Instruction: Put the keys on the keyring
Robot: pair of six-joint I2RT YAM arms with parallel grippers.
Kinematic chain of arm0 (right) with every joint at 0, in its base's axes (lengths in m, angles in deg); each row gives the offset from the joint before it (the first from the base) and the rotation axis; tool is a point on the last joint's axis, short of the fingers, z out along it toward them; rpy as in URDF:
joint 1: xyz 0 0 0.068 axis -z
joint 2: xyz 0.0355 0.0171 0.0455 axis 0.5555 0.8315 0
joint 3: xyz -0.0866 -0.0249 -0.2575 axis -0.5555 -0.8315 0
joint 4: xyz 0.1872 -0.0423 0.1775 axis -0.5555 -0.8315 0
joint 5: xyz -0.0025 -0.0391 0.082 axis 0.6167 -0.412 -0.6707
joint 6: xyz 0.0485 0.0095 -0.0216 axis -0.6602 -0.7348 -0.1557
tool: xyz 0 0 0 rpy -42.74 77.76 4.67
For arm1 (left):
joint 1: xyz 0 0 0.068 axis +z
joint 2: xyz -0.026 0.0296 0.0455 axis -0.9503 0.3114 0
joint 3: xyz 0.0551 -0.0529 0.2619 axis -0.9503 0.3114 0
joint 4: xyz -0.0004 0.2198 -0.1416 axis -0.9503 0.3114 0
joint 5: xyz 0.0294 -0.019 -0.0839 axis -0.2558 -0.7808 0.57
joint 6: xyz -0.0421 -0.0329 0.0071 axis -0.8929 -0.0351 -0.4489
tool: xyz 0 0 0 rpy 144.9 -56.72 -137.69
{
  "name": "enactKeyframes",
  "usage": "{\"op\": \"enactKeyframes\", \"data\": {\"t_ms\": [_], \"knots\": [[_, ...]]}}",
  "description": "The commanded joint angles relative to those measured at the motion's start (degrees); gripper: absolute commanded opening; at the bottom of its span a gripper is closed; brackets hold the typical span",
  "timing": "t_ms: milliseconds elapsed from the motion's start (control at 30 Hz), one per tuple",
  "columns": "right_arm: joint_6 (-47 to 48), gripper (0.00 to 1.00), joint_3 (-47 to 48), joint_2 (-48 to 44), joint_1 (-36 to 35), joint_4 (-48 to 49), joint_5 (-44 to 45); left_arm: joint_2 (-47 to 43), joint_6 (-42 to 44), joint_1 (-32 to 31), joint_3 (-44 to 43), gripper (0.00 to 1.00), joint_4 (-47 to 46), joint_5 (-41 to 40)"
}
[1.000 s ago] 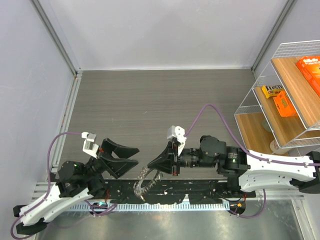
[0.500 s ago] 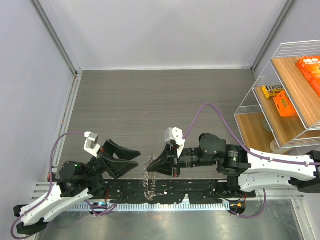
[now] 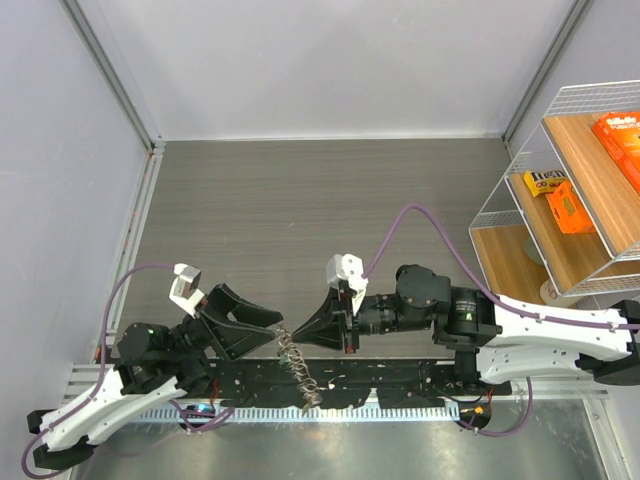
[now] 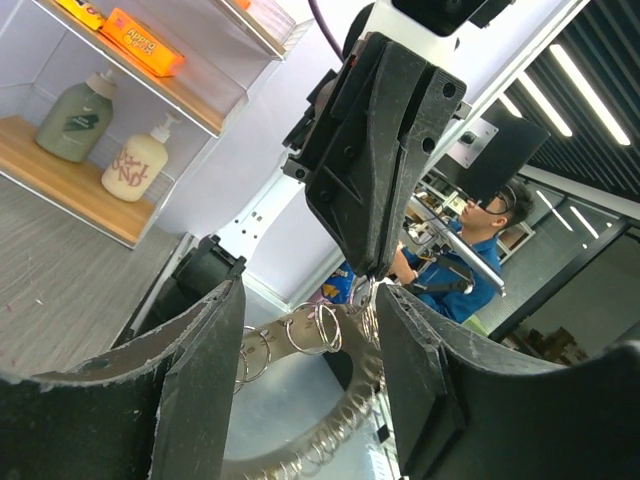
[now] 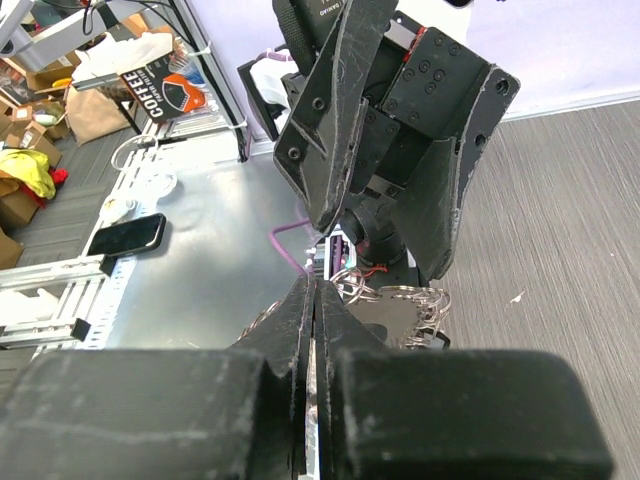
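The keyring is a silvery ring fringed with many small split rings, seen edge-on between the two arms at the near edge. My right gripper is shut on its upper rim, and the ring hangs below it. In the right wrist view the shut fingers hide most of the ring. My left gripper is open just left of the ring. In the left wrist view the ring lies between its open fingers. Whether they touch it I cannot tell. No coloured keys are in view.
A wire shelf with orange boxes stands at the right edge. A black rail runs along the near edge under the ring. Grey walls bound the back and left. A phone lies on the metal bench.
My right gripper has stayed almost in place with the keyring, and the ring has turned from lying slanted to hanging edge-on. My left gripper has barely moved, and its open fingers flank the ring.
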Motion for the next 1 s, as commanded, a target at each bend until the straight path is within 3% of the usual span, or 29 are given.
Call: {"op": "enactKeyframes", "data": {"t_ms": [0,233,967], "knots": [[0.8,0.05,3.6,-0.2,-0.2,3.7,0.0,-0.8,-0.9,0.0,-0.7,0.59,-2.0,1.9],[0.7,0.05,3.9,0.3,-0.2,2.1,1.2,2.9,-1.5,0.0,-1.4,0.52,-3.0,4.7],[2.1,0.06,4.7,0.0,-0.3,-0.2,10.0,2.6,-1.9,0.0,-2.1,0.49,2.5,5.3]]}}
